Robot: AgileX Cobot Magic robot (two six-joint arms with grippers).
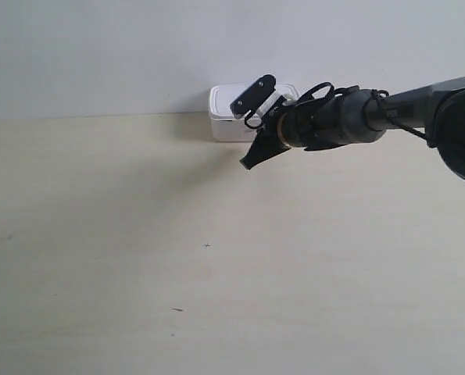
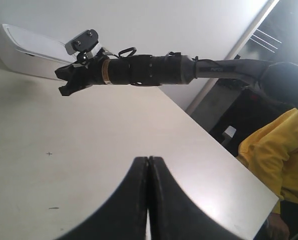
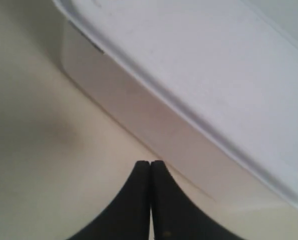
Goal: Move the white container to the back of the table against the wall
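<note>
The white container (image 1: pixel 230 117) stands at the back of the table (image 1: pixel 138 234), right by the wall (image 1: pixel 138 47). The arm at the exterior view's right is my right arm; its gripper (image 1: pixel 248 162) is shut, tips just in front of the box and apart from it. Up close in the right wrist view, the white container (image 3: pixel 189 100) fills the frame beyond the shut right gripper (image 3: pixel 150 163), with a strip of table between them. From my left wrist I see the shut left gripper (image 2: pixel 148 159) over bare tabletop, far from the white container (image 2: pixel 28 50).
A person in a yellow top (image 2: pixel 274 160) is beyond the table's side edge in the left wrist view. Small dark marks (image 1: pixel 207 246) dot the tabletop. The right arm (image 1: pixel 388 109) stretches in over the table from the exterior view's right.
</note>
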